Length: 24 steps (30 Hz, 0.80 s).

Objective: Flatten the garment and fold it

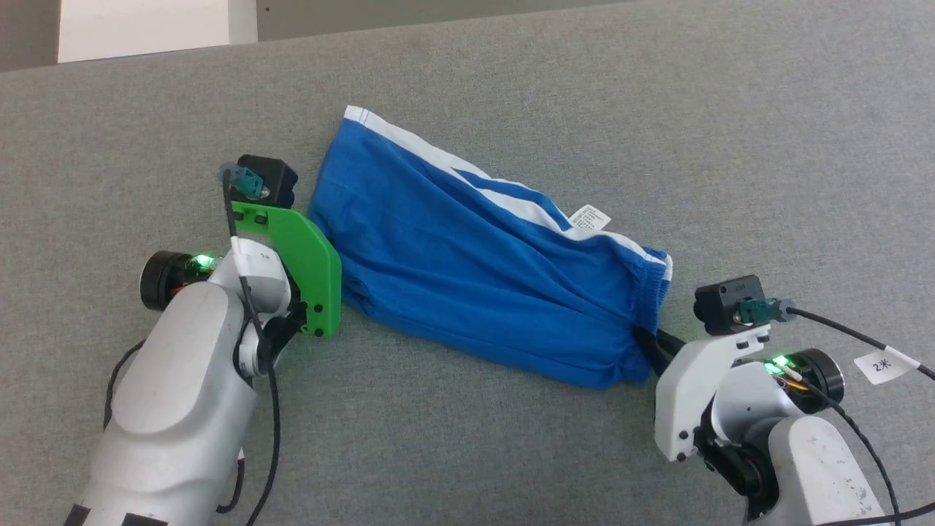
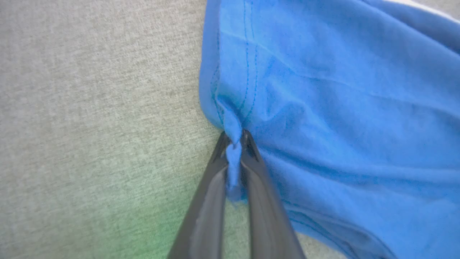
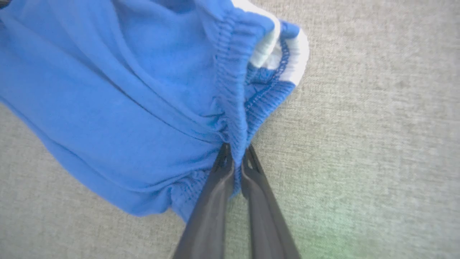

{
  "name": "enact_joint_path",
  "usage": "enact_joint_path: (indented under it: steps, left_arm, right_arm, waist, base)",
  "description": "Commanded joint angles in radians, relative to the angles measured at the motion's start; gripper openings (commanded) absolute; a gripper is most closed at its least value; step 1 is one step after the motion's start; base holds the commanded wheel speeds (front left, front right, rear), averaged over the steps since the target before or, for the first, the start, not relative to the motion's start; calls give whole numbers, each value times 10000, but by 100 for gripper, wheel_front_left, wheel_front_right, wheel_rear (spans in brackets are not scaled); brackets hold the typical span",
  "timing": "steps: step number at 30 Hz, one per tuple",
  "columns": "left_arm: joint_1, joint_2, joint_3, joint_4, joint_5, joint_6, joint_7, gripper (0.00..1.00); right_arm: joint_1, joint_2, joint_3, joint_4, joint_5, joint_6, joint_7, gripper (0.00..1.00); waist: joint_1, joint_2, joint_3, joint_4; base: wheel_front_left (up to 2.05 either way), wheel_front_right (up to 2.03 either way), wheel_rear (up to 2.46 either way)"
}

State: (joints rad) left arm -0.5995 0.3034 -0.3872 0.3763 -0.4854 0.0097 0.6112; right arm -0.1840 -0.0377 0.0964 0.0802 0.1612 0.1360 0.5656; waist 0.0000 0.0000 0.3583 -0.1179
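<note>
The bright blue shorts point(image 1: 467, 270) lie stretched across the grey cloth table, white trim along the far edge and a small white tag point(image 1: 590, 217) near the waistband. My left gripper point(image 2: 235, 144) is shut on a pinch of the stitched hem at the garment's left end point(image 2: 323, 108). In the head view its fingers are hidden behind the green bracket point(image 1: 303, 256). My right gripper point(image 3: 237, 158) is shut on the gathered elastic waistband point(image 3: 235, 90) at the right end, its dark fingers point(image 1: 661, 343) just reaching the blue cloth.
The grey fabric table point(image 1: 657, 109) spreads widely on all sides of the shorts. Its far edge point(image 1: 146, 55) runs along the top left, with grey floor and a white block-like object beyond. A cable with a white label point(image 1: 884, 363) trails from my right wrist.
</note>
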Motion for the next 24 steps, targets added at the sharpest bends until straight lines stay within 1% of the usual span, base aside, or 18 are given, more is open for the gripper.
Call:
enact_joint_path:
  steps: [1, 7, 12, 15, 18, 22, 24]
  left_arm:
    - [448, -108, -83, 272, -194, -49, 154, 0]
    - [834, -230, 520, -118, -863, 69, -319, 0]
    - [1600, -246, 1102, -985, -1485, 233, -658, 0]
    - [2317, -267, 1356, -1666, -1774, 398, -800, 0]
    - [3233, -353, 1525, -2456, -2023, 614, -927, 0]
    - [4431, -416, 1588, -3252, -2126, 951, -1032, 0]
    - [4972, -544, 1565, -3515, -2257, 1052, -1061, 0]
  right_arm:
    - [87, -126, -149, 369, 14, -53, 44, 0]
    - [100, -126, -182, 487, 76, -53, 76, 0]
    - [180, -160, -259, 322, 120, -53, 493, 0]
    - [238, -584, -179, 173, 329, -53, 836, 0]
    - [354, -1203, -32, -3, 768, -53, 1248, 0]
    - [513, -1978, 175, -209, 1392, -53, 1796, 0]
    - [600, -2294, 247, -301, 1648, -53, 2040, 0]
  waist:
    - [0, 0, -104, 56]
    - [0, 0, -588, 296]
    - [0, 0, -1073, 585]
    - [0, 0, -1280, 736]
    - [0, 0, -1427, 919]
    - [0, 0, -1520, 1113]
    - [0, 0, -1557, 1206]
  base:
    - [0, 0, 0]
    - [0, 0, 0]
    - [0, 0, 0]
    - [0, 0, 0]
    - [0, 0, 0]
    - [0, 0, 0]
    - [0, 0, 0]
